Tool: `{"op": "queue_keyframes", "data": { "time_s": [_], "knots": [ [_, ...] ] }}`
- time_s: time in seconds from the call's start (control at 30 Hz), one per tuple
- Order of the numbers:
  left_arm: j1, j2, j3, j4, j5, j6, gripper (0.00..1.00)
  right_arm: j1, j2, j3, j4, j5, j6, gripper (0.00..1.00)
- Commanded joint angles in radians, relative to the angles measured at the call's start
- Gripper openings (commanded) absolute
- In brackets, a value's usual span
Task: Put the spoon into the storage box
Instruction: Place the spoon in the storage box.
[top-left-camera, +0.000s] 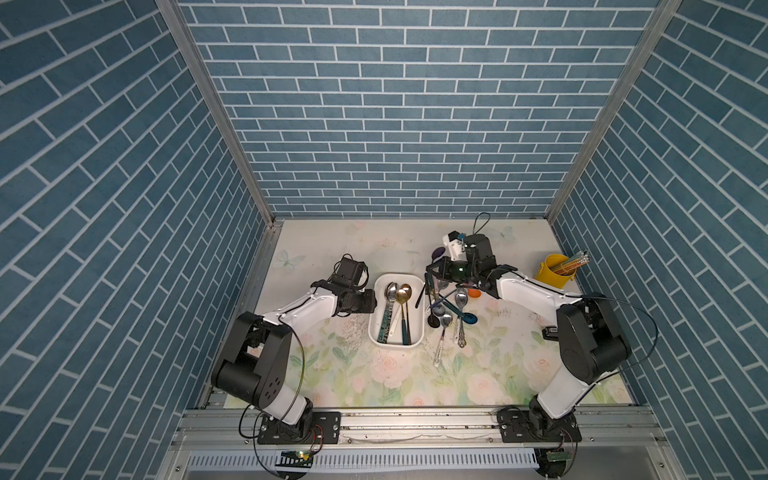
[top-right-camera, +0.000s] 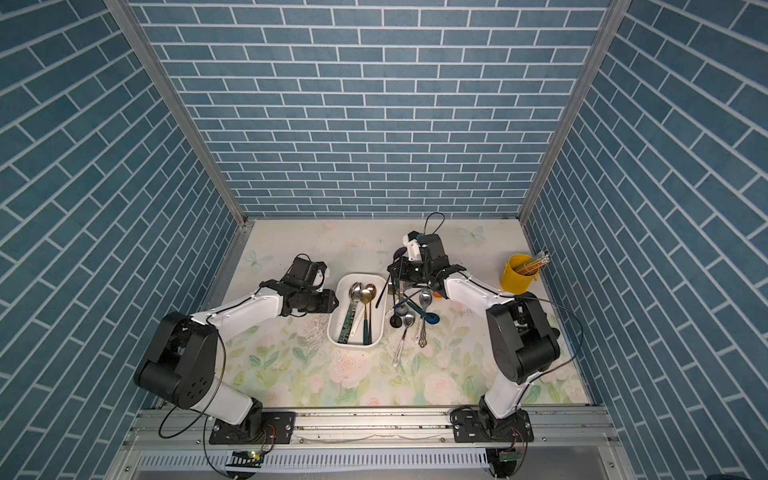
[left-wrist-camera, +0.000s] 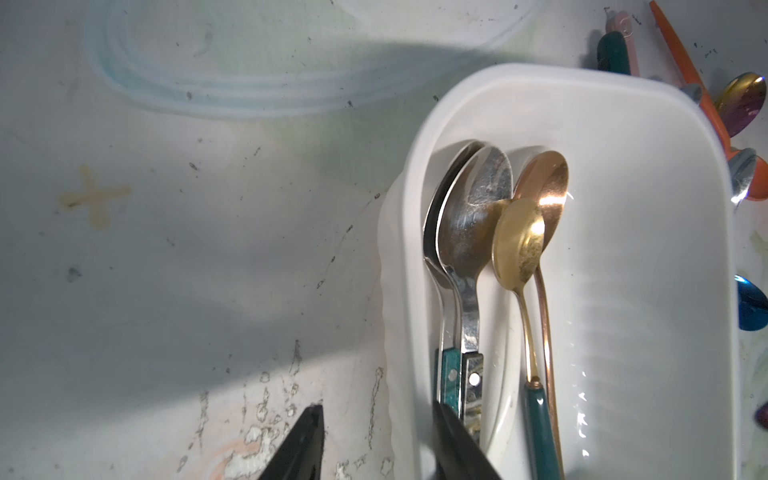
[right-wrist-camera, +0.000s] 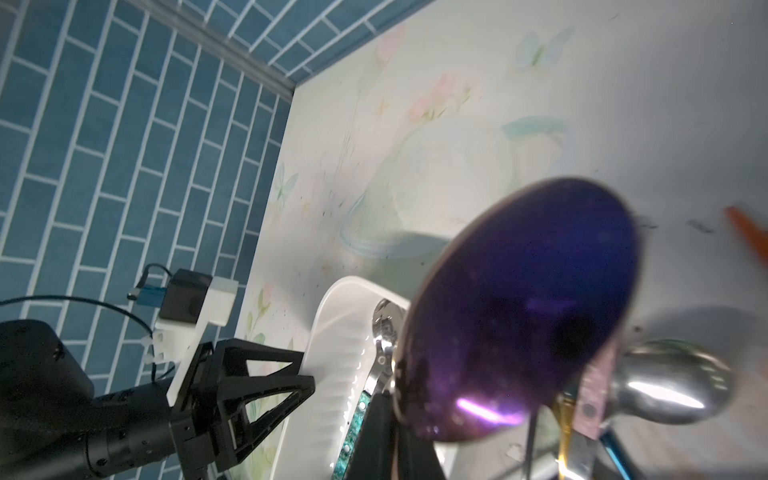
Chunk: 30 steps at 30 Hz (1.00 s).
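Purple spoon (right-wrist-camera: 528, 311) clamped in R jaws; L jaws half-open astride storage box (left-wrist-camera: 644, 270) wall.

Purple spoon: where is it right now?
In both top views the purple spoon sits in the right gripper, just right of the storage box, over the loose spoons.
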Motion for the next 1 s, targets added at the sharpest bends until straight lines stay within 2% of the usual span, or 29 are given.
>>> {"op": "queue_keyframes", "data": {
  "time_s": [0.0,0.3,0.73,0.97],
  "knots": [
    [-0.012,-0.008,-0.020,-0.003,0.001,-0.024,0.46,0.053,0.050,0.042,-0.090,-0.025,-0.052,0.00],
    [-0.034,-0.014,-0.032,0.002,0.000,-0.033,0.46,0.140,0.105,0.057,-0.131,-0.011,-0.023,0.00],
    [-0.034,-0.021,-0.045,0.007,-0.004,-0.033,0.45,0.173,0.257,0.165,-0.263,0.015,-0.026,0.00],
    [-0.036,-0.011,-0.043,-0.001,-0.029,-0.052,0.44,0.175,0.284,0.228,-0.325,0.042,-0.051,0.13]
  ]
}}
